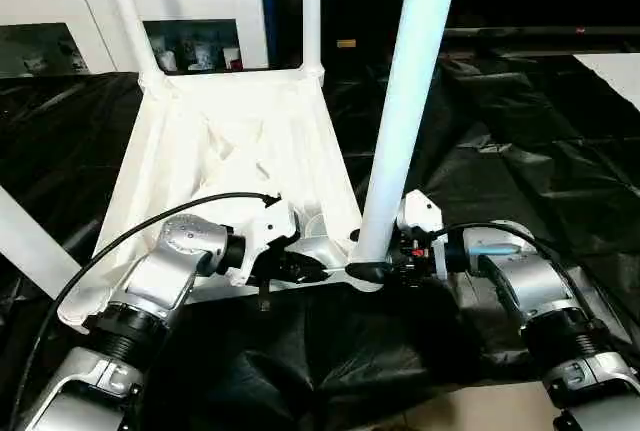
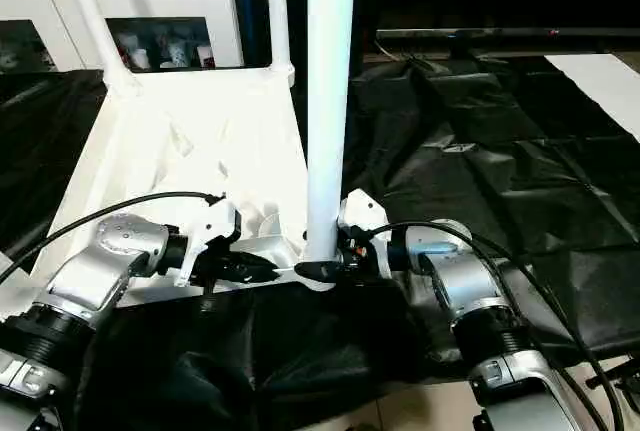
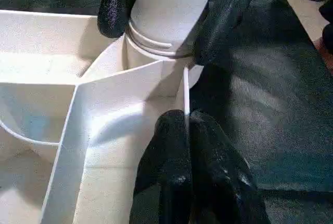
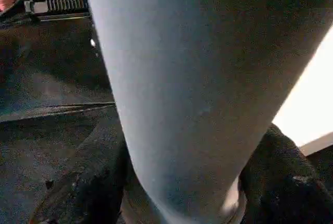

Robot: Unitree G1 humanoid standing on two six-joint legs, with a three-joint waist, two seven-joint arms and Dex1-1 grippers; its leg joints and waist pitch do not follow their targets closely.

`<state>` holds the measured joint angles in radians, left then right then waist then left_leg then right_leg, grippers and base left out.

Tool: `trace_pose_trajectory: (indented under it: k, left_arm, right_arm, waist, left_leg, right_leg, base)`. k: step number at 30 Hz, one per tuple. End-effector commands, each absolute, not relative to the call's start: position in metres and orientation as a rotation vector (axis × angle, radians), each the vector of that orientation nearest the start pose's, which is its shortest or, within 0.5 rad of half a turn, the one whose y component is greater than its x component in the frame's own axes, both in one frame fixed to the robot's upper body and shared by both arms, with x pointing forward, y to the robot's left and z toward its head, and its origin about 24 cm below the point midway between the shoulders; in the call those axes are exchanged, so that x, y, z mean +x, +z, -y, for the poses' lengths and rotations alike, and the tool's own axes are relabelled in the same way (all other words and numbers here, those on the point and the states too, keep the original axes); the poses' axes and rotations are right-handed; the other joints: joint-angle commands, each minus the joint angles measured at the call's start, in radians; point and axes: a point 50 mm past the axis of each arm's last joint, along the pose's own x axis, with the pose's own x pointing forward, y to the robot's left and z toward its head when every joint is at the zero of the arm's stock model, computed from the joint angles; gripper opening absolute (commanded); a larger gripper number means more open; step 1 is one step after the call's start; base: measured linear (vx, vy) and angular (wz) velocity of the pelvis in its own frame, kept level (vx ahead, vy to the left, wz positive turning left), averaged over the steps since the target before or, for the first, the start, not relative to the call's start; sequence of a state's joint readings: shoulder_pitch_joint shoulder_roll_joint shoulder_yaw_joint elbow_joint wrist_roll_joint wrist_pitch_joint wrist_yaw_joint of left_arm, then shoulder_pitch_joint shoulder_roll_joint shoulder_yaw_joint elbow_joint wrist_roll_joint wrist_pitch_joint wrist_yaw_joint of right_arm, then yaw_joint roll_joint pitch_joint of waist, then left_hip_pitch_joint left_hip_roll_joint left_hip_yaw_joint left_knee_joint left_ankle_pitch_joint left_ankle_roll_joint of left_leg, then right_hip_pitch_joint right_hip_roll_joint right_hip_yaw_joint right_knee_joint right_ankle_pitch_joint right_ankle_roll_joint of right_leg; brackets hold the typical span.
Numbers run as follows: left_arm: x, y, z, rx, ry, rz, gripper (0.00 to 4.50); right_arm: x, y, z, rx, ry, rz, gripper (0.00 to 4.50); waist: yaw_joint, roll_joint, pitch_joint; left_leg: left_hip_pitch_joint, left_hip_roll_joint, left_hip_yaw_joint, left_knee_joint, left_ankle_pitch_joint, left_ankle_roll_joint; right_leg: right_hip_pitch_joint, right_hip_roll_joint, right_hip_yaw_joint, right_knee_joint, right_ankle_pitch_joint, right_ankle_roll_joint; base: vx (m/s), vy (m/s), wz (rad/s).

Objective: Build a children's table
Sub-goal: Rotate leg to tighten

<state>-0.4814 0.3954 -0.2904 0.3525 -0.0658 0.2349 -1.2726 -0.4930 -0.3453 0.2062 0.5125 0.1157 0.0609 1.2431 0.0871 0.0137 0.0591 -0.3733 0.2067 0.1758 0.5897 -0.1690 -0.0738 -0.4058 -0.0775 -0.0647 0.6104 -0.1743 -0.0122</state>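
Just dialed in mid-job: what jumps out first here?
The white leg standing upright in the near right corner socket of the upturned tabletop, with the right gripper clamped round its base. The left gripper pinches the tabletop's near rim beside it; two legs already stand in the far corners.

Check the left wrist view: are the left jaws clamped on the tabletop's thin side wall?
Yes, the left gripper pinches the thin rim wall of the white plastic tabletop, one black finger each side.

Both forearms are silver metal with ribbed black collars near the elbow; a thin black cable arcs over each; the wrists carry white housings; the left gripper [image 1: 300,269] and right gripper [image 1: 368,271] have matte, textured black fingers
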Motion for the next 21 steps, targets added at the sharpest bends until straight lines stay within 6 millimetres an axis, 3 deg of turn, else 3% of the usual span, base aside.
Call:
trace_pose_trajectory:
  k: [1,6,11,13,17,20,21]
  left_arm:
    - [0.290,0.071,-0.112,0.308,-1.534,-0.335,0.00]
    - [0.299,0.072,-0.104,0.295,-1.431,-0.309,0.00]
    - [0.315,0.072,-0.085,0.258,-1.254,-0.296,0.00]
    - [0.322,0.072,-0.078,0.253,-1.171,-0.292,0.00]
    - [0.335,0.075,-0.062,0.220,-1.001,-0.262,0.00]
    - [0.335,0.077,-0.051,0.211,-0.979,-0.240,0.00]
    - [0.334,0.077,-0.048,0.212,-0.989,-0.235,0.00]
  right_arm:
    - [0.298,0.050,0.128,-0.188,1.386,-0.304,2.57]
    - [0.298,0.044,0.117,-0.135,1.298,-0.282,2.56]
    - [0.315,0.034,0.095,-0.031,1.009,-0.292,2.56]
    - [0.320,0.033,0.085,0.009,0.909,-0.291,2.56]
    - [0.329,0.031,0.068,0.048,0.689,-0.306,2.56]
    - [0.329,0.032,0.054,0.023,0.674,-0.277,2.56]
    - [0.327,0.034,0.049,0.023,0.698,-0.258,2.56]
  waist:
    - [-0.006,-0.005,-0.070]
    - [-0.005,-0.006,-0.070]
    - [-0.029,-0.007,-0.064]
    - [-0.040,-0.004,-0.063]
    - [-0.053,-0.006,-0.067]
    - [-0.054,-0.006,-0.071]
    - [-0.052,-0.007,-0.073]
  left_leg:
    - [0.014,0.023,0.000,-0.067,-0.227,0.043]
    - [0.014,0.023,-0.001,-0.068,-0.223,0.037]
    - [0.016,0.015,-0.005,-0.072,-0.286,-0.004]
    - [0.014,0.013,-0.006,-0.072,-0.300,-0.003]
    - [0.009,0.012,-0.008,-0.072,-0.276,-0.006]
    - [0.007,0.012,-0.008,-0.070,-0.251,0.004]
    - [0.008,0.012,-0.004,-0.066,-0.234,0.018]
  right_leg:
    - [0.049,-0.054,0.042,-0.073,-0.239,-0.217]
    - [0.047,-0.055,0.043,-0.074,-0.241,-0.213]
    - [0.044,-0.057,0.039,-0.091,-0.388,-0.168]
    - [0.043,-0.057,0.038,-0.097,-0.420,-0.152]
    - [0.045,-0.054,0.037,-0.094,-0.387,-0.155]
    - [0.049,-0.055,0.037,-0.090,-0.337,-0.163]
    - [0.048,-0.054,0.039,-0.086,-0.279,-0.179]
  base:
    - [0.000,0.000,0.00]
    - [0.000,0.000,0.00]
    - [0.000,0.000,0.00]
    - [0.000,0.000,0.00]
    - [0.000,0.000,0.00]
    - [0.000,0.000,0.00]
    - [0.000,0.000,0.00]
